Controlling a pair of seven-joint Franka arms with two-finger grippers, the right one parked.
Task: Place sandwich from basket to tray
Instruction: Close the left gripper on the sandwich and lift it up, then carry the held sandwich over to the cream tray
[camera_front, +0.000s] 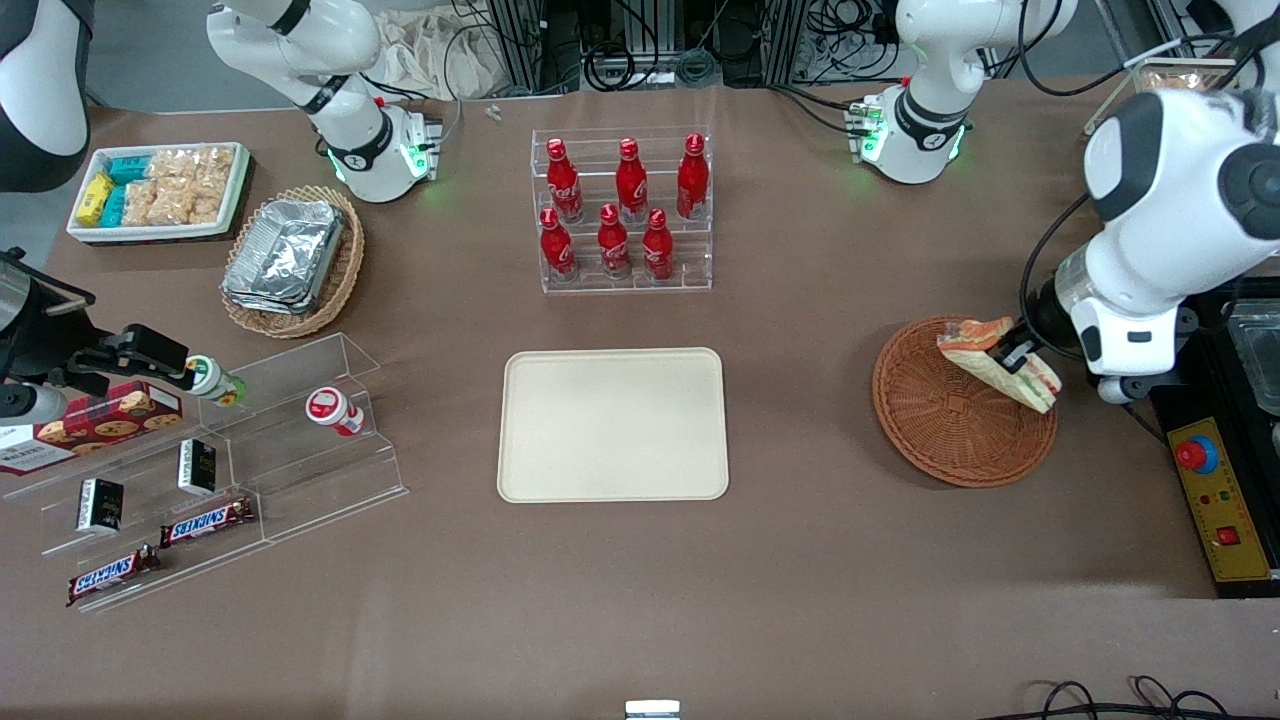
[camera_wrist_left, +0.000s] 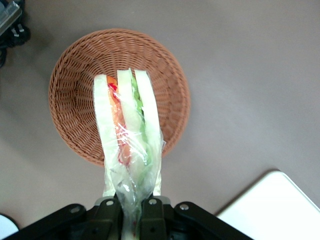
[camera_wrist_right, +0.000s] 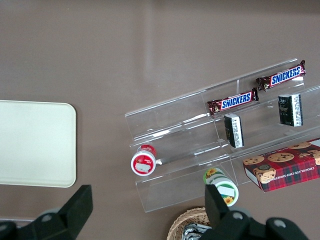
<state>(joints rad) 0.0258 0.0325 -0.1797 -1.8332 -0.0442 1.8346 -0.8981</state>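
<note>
Tool (camera_front: 1010, 352) — clamped on sandwich (camera_front: 1000, 362), wrapped wedge held clear above basket (camera_front: 950, 420) near the working arm's end of the surface | sandwich long axis runs outward from the fingers over the basket | tray (camera_front: 613, 424) — mid-surface, well apart toward the parked arm's end | judged next: release into basket

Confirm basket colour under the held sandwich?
Reddish-brown woven wicker basket, clearest in the left wrist view; gripper holds the sandwich above it.

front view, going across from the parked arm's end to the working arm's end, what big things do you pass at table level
snack bin → foil-tray basket → bottle rack → tray → basket → sandwich, held over the basket in the gripper
</note>
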